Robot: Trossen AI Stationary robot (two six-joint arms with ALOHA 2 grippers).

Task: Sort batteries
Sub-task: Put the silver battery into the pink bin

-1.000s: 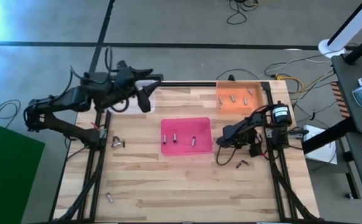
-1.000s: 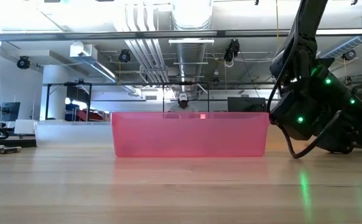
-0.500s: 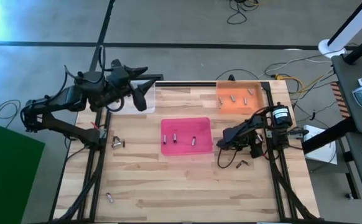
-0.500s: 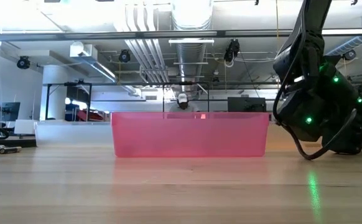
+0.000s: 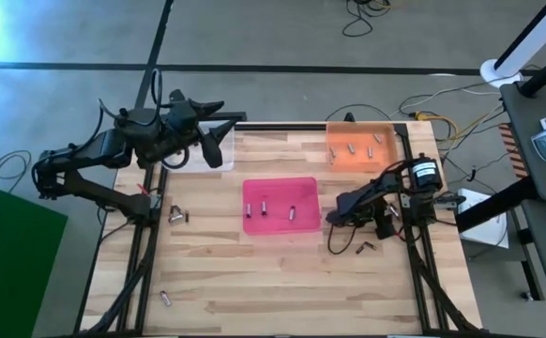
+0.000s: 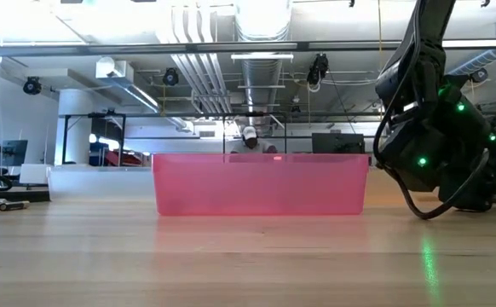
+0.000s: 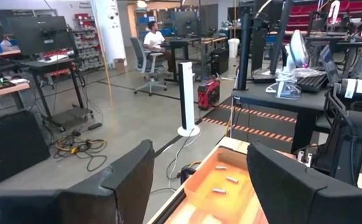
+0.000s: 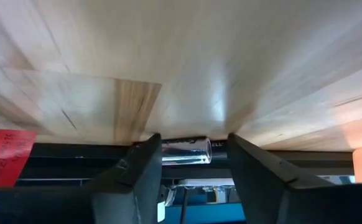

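Right gripper (image 5: 332, 237): we found it low over the table (image 5: 282, 272), just right of the pink tray (image 5: 280, 206). In the right wrist view its fingers (image 8: 140, 171) stood spread on either side of one battery (image 8: 186, 151), which lay crosswise between them. We could not tell whether the pads touched it, so we judged the grasp not yet made.

Left gripper (image 5: 221, 139): we saw it at the far left corner, above the clear tray (image 5: 219, 156), spread wide and empty. The left wrist view showed both its fingers (image 7: 122, 180) well apart with nothing between them.

Batteries: some lay in the orange tray (image 5: 359, 143) at the far right and some in the pink tray at the middle. Loose ones lay on the wood: a pair at the left edge (image 5: 176, 214), one at the near left (image 5: 165, 299) and a couple near the right gripper (image 5: 366, 248).

Handling: we judged each battery rigid, smooth and dense for its size, and likely to roll or squirt sideways under an off-centre pinch.

Hold: we thought the middle of the barrel best, with the pads square across it, not near either end.

Risk: we expected a nudged battery to roll across the bare wood.
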